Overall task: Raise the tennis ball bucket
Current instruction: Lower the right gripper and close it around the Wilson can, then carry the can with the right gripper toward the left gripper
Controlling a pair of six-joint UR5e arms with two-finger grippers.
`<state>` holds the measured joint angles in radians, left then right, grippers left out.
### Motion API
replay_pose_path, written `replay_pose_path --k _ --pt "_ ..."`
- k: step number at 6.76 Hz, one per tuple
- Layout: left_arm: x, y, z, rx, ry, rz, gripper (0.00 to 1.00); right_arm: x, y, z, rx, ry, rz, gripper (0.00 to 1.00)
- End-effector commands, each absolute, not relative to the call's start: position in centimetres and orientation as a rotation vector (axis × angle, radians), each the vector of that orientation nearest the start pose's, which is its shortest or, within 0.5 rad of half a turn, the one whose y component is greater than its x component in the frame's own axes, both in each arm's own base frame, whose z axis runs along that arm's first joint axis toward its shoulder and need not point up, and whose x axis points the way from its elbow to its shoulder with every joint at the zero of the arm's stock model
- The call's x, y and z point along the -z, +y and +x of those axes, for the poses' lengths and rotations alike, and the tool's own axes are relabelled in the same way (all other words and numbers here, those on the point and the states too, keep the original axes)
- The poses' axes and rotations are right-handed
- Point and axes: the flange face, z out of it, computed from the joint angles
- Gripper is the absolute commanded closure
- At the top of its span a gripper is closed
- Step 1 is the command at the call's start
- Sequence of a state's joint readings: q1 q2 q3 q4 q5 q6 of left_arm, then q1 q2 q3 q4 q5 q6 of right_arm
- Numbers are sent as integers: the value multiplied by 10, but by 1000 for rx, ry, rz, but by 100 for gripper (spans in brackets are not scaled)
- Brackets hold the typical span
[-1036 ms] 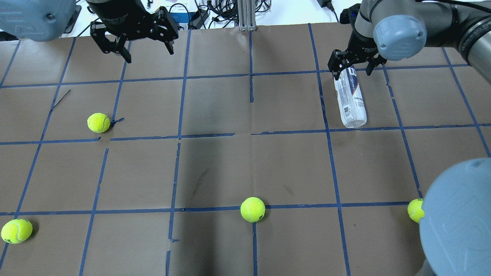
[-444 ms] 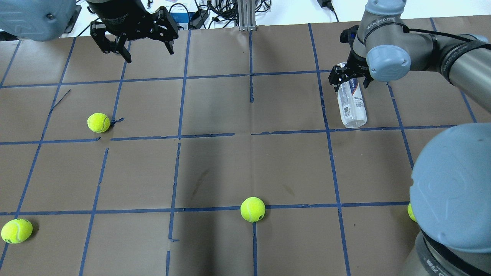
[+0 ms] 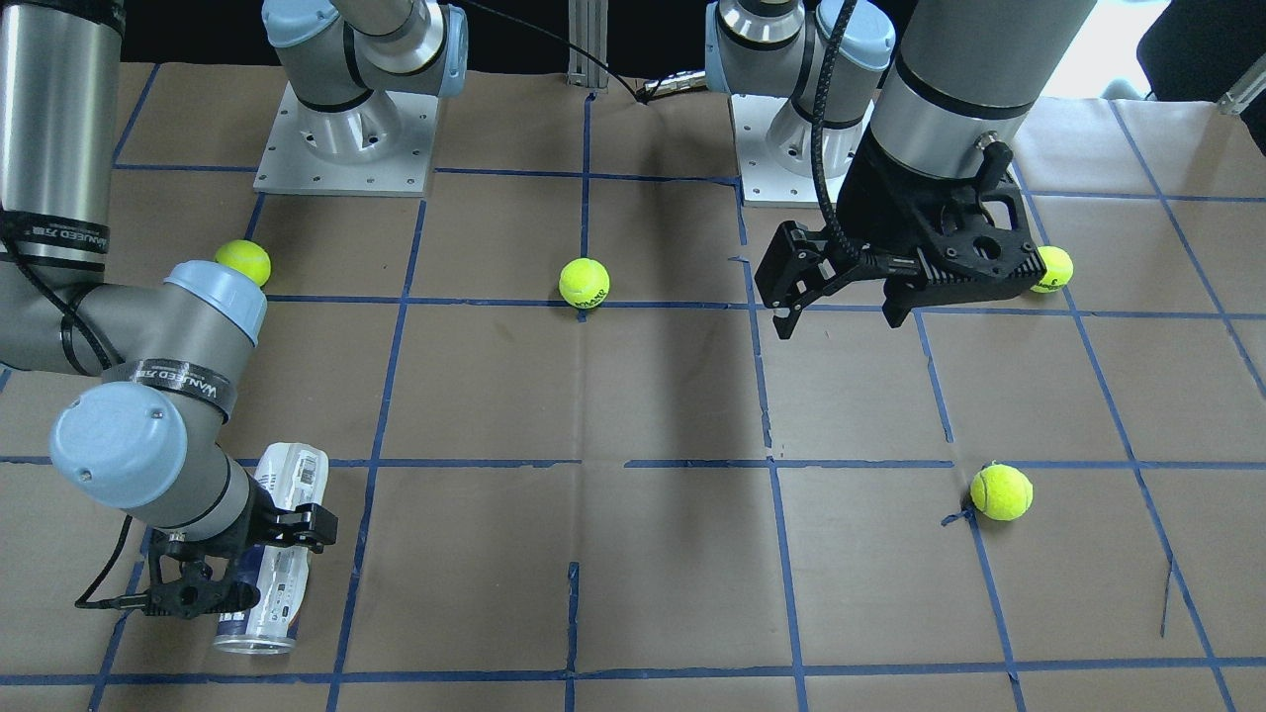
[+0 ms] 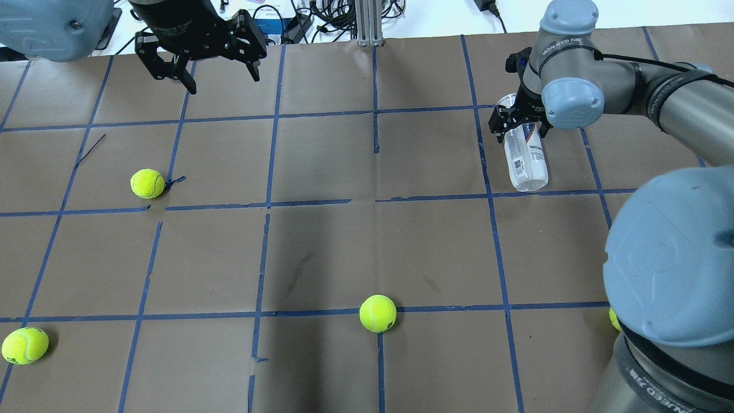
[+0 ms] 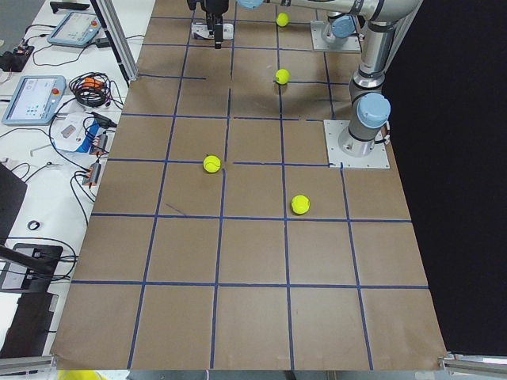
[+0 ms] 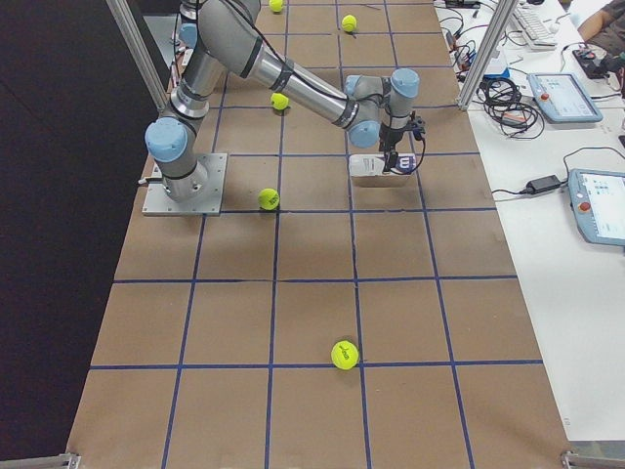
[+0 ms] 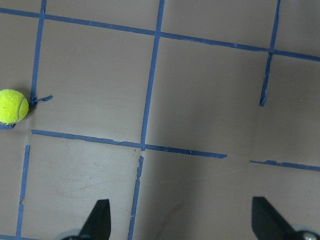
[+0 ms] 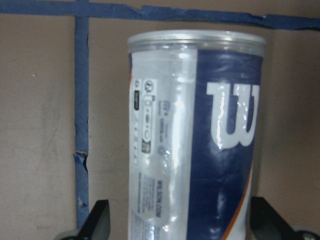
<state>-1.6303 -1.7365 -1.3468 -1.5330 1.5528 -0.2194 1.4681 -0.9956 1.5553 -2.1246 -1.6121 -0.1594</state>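
Note:
The tennis ball bucket [image 4: 527,163] is a clear tube with a navy and white label. It lies on its side on the brown table, at the far right of the overhead view. My right gripper [image 4: 518,127] is open and straddles the tube near its silvery-rimmed far end. In the right wrist view the tube [image 8: 200,150] lies between both fingertips [image 8: 97,222], with gaps on each side. It also shows in the front view [image 3: 289,485] under the right gripper [image 3: 247,561]. My left gripper [image 4: 222,79] is open and empty at the far left.
Loose tennis balls lie on the table: one at the left [image 4: 147,183], one at the near centre [image 4: 378,313], one at the near left [image 4: 24,345]. Another is half hidden by my right arm [image 4: 614,319]. Cables and devices lie beyond the far table edge.
My right gripper has come down and nearer along the tube, and its fingers now sit on either side of it. The tube and the left arm have not moved.

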Motion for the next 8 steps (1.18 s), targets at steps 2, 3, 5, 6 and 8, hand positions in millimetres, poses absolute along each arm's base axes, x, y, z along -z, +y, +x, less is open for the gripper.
replay_pose_path --k 2,3,5,6,8 --pt "-519 -562 -168 160 3160 -253 0 -203 -673 60 -30 3179 -91 28" --pt "-519 -562 -168 160 3160 -254 0 -208 -675 60 -16 3179 -102 32" --pt "-519 -563 -169 169 3161 -251 0 -242 -683 72 54 3170 -142 31" --pt "-518 -563 -169 170 3161 -251 0 -251 -682 97 83 3163 -289 31" --pt "-519 -564 -168 174 3162 -256 0 -277 -669 196 163 3108 -675 31"
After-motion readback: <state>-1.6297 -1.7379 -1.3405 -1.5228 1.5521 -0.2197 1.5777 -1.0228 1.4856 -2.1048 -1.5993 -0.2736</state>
